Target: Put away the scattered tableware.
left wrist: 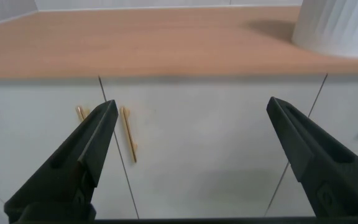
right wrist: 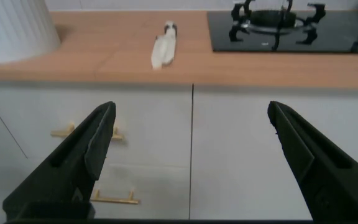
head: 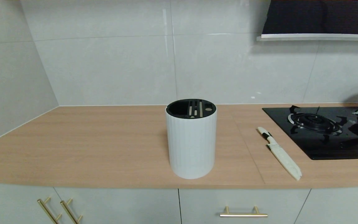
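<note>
Right claw [right wrist: 191, 115] and left claw [left wrist: 191, 109] hang wide open, down below the counter [head: 104, 140]. The knife [head: 280, 152] lies flat near the white holder [head: 191, 140]. Best to grab its handle, then slide the blade into a slot.

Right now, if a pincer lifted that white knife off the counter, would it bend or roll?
The white knife with a black band looks straight and stiff, so probably no bending. Lying flat on the wooden counter, it seems unlikely to roll, though it might slide.

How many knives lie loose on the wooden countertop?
1: a white knife with black-banded handle, flat between the white ribbed holder and the black gas hob. The holder could hide others.
</note>
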Controlling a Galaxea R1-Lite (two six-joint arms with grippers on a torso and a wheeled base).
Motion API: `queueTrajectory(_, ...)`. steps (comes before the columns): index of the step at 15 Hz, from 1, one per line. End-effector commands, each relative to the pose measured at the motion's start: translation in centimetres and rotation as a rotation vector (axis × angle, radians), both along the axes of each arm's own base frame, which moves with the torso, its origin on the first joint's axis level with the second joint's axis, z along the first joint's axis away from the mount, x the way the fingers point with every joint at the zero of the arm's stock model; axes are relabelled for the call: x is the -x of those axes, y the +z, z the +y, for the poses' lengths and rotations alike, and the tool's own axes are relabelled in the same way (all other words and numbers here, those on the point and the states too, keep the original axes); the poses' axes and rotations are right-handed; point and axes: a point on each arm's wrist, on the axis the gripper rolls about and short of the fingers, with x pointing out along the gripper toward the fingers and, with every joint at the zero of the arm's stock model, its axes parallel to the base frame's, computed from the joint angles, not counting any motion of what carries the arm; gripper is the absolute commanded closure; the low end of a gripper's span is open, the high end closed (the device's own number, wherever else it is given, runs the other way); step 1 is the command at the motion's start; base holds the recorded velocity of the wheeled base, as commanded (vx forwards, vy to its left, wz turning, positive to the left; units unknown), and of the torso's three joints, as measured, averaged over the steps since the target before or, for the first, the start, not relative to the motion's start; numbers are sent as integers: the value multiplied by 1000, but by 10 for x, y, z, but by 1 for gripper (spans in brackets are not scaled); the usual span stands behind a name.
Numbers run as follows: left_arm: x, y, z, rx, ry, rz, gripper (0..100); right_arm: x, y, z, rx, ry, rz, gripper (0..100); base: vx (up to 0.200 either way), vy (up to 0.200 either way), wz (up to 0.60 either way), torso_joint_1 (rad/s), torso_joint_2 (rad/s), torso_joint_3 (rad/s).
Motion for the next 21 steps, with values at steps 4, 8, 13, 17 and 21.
queueTrajectory(4, 0, 0, 0, 0, 0, 0, 0, 0, 0, 0, 1, 1, 1, 0, 0, 0, 0, 235, -524, -288)
queueTrajectory(8, 0, 0, 0, 0, 0, 2, 0, 0, 0, 0, -1, 1, 1, 0, 0, 0, 0, 256, -554, -298)
queueTrajectory(13, 0, 0, 0, 0, 0, 0, 0, 0, 0, 0, 1, 1, 1, 0, 0, 0, 0, 285, -588, -310)
queueTrajectory(17, 0, 0, 0, 0, 0, 0, 0, 0, 0, 0, -1, 1, 1, 0, 0, 0, 0, 211, -430, -224)
queueTrajectory(21, 0, 0, 0, 0, 0, 2, 0, 0, 0, 0, 1, 1, 1, 0, 0, 0, 0, 121, -250, -124)
